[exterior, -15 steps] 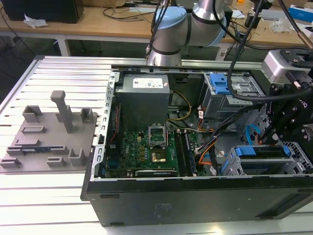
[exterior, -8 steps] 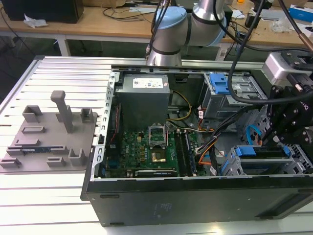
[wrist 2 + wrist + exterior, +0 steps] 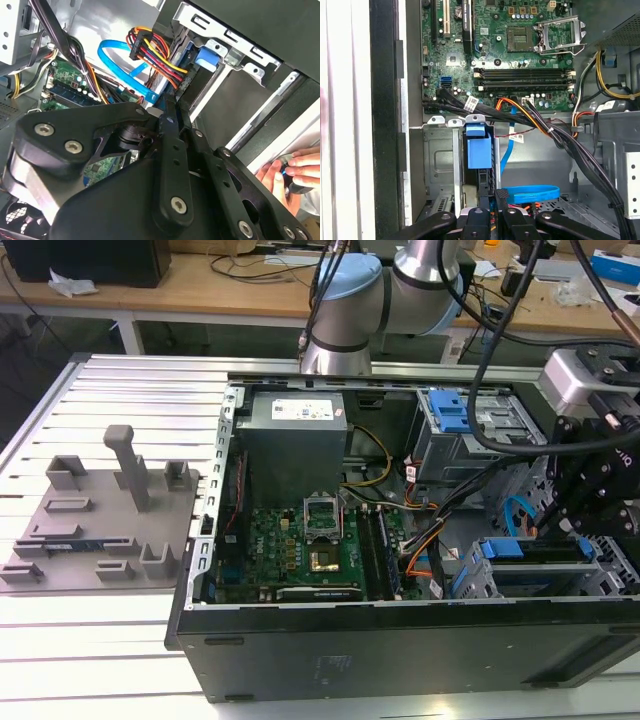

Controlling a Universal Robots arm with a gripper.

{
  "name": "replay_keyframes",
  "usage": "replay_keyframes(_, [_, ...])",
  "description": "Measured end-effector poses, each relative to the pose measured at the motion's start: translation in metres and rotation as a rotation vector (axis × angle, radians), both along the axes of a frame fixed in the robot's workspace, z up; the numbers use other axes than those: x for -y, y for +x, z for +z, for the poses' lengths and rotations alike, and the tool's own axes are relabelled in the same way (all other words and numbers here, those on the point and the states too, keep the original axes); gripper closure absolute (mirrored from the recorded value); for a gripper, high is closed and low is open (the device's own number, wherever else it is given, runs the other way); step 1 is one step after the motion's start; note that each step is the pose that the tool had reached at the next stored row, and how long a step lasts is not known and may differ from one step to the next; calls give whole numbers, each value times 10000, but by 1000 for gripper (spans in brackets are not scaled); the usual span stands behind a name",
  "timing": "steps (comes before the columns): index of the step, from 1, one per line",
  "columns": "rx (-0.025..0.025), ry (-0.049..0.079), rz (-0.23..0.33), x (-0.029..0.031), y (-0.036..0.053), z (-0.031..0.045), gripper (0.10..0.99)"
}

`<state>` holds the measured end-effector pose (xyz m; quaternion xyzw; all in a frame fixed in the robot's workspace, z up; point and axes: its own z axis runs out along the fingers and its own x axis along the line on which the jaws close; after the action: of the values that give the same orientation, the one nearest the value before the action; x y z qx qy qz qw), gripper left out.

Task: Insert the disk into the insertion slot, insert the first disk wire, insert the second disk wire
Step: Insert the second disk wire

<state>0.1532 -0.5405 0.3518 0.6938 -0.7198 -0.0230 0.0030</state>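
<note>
You are at the wire steps now: the disk (image 3: 479,149) already sits in the insertion slot (image 3: 438,161), its bright blue carrier showing at the mouth of the low grey cage in the first wrist view. In the exterior view the same blue carrier end (image 3: 502,548) lies in the corner of the open computer case (image 3: 400,650) at the exterior view's right, and the case itself lies on the ribbed table (image 3: 110,640).

Your gripper (image 3: 493,201) hangs just past the rear of the cage, and it looks narrow, the tips drawn nearly together. In the second wrist view the gripper (image 3: 167,107) ends right beside the flat blue data cable (image 3: 120,62), where that cable drops toward the disk's back edge. Whether the tips pinch the cable's plug or only stand against it, you cannot tell from here. The bundle of red, yellow and black power wires (image 3: 152,57) with its dark plug lies just above, touching the cage; whether that plug is seated is hidden too.

Judging by this, the first wire is in hand. The next move calls for the plug to be square to its socket and a straight, gentle push, since the loose black cables (image 3: 560,140) crowd the path.

Mind the person's hands beyond the case's outer edge
</note>
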Motion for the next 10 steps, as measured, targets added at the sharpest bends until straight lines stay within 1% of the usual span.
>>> replay_keyframes(10, [0, 2, 1, 0, 10, -8, 925])
